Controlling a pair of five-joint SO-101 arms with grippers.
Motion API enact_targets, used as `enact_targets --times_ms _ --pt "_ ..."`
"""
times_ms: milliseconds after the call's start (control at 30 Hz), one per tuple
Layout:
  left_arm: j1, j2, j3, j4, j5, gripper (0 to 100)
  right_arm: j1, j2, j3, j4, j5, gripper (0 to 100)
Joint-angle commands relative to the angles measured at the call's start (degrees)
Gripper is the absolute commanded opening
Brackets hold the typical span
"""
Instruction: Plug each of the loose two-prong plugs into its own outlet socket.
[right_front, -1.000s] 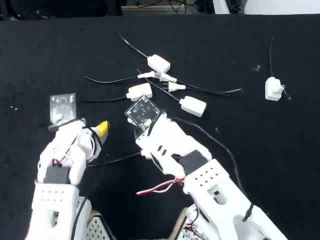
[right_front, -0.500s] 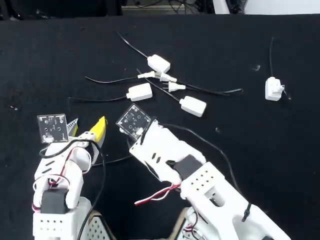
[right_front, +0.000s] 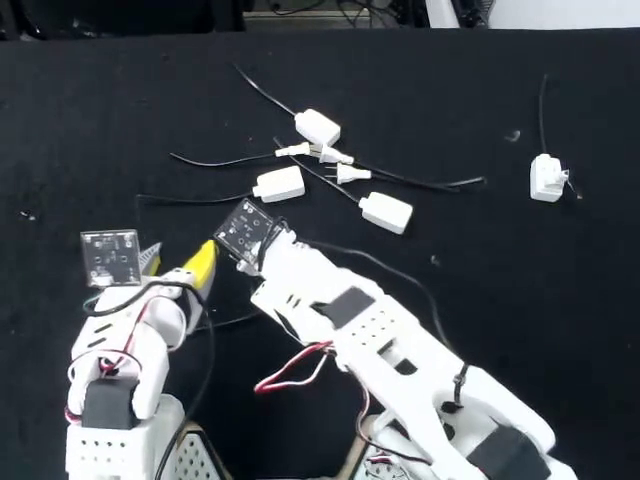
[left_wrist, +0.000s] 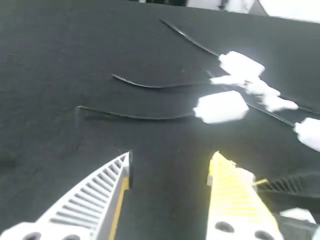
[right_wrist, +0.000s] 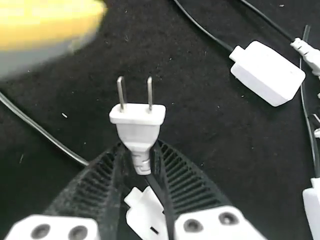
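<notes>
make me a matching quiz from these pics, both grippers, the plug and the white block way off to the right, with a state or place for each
Things
1. left gripper
2. right gripper
3. two-prong plug
4. rightmost white block

States or places
A. prongs bare, pointing away from the gripper that holds it
B. lying on the table, far from both grippers
C. open, nothing between its fingers
D. shut on a plug's body

Pairs: 1-C, 2-D, 3-A, 4-B
</notes>
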Motion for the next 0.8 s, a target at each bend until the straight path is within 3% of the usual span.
enact_targets --times_ms 0,233,767 --pt "8.8 -0.4 -0.2 -0.2 -5.3 25 -0.5 -0.3 -2.9 -1.1 -0.3 1.1" --pt "5.7 -0.3 4.0 -6.0 -6.1 25 -0.7 -5.3 -1.0 0.3 -0.4 1.1" --pt "5.1 -0.3 4.4 -6.1 -6.2 25 -2.4 -15.4 1.9 4.6 -0.3 1.1"
